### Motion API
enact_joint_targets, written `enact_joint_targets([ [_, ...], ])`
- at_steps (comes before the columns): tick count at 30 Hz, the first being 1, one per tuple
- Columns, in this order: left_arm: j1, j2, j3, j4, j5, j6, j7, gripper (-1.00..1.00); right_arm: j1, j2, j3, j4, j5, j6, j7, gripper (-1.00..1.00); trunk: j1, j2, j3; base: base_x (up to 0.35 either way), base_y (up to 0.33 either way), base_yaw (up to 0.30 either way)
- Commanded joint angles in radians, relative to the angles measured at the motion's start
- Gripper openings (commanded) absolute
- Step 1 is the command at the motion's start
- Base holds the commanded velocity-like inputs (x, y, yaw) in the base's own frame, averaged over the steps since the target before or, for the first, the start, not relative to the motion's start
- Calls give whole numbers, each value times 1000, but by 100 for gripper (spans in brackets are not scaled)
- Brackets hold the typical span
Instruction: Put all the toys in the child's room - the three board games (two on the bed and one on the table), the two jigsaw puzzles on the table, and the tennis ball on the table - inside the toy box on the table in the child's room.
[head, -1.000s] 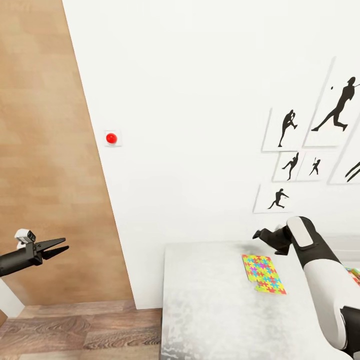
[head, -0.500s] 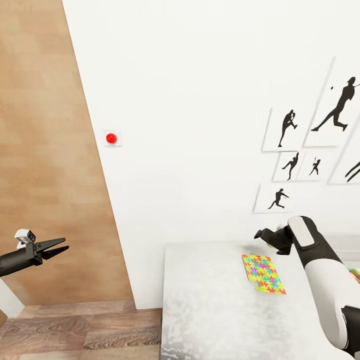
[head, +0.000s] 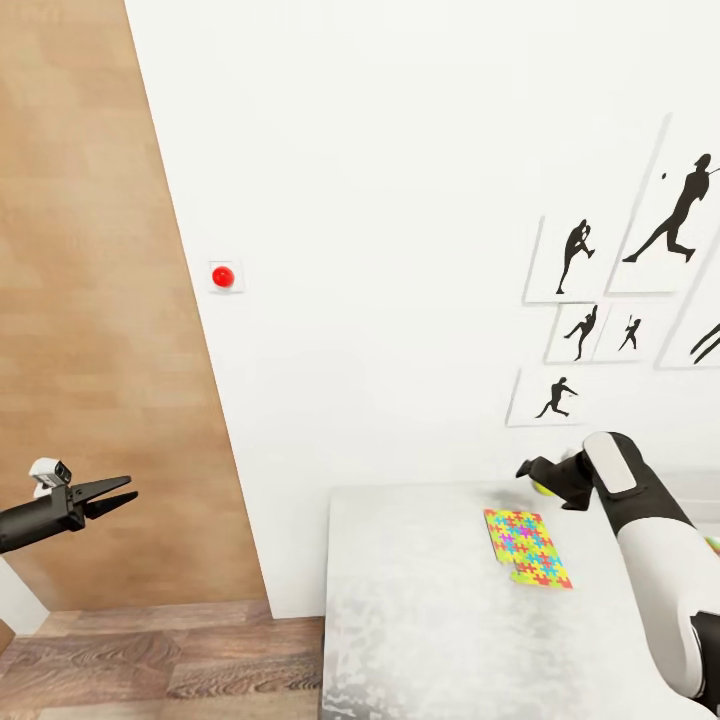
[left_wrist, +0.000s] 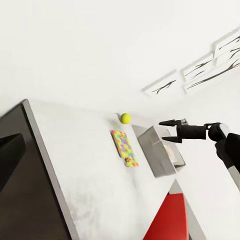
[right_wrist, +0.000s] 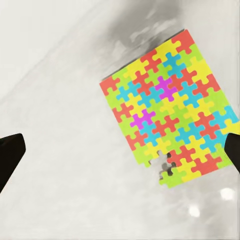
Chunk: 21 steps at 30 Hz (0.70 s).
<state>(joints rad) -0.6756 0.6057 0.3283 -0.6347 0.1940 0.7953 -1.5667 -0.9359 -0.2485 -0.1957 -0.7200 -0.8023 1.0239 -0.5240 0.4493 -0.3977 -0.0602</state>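
Note:
A jigsaw puzzle of yellow, pink, blue and green pieces lies flat on the pale table. My right gripper hovers open above the table's far side, over the puzzle; its fingertips stand wide apart with nothing between them. The tennis ball peeks out from behind that gripper. The left wrist view has the ball resting by the wall beyond the puzzle, and the grey toy box beside them under the right gripper. My left gripper hangs open, off the table's left end.
A wood-panel door fills the left. On the white wall a red round button sits near it. Black sports-silhouette pictures hang above the table. Wood-plank floor lies left of the table's edge.
My right gripper has shifted slightly to the right, and the tennis ball now shows behind it. The left arm has not moved.

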Motion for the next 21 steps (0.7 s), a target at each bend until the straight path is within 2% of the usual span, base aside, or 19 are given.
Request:
enact_joint_targets([
  [1,-1,0,0,0,-1,10,-4,100,-1,-2,-1,0,-11,-1,-10,100,1,-2,-2,0,0,0],
  [9,-1,-4,-5,0,-1,9,-4,100,-3,-10,0,6,-11,-54,-10,100,1,-2,-9,0,0,0],
  [21,-1,-11,-13,0,-1,6,-4,100,-5,-13,2,33,-6,-88,-9,100,1,-2,-27,0,0,0],
])
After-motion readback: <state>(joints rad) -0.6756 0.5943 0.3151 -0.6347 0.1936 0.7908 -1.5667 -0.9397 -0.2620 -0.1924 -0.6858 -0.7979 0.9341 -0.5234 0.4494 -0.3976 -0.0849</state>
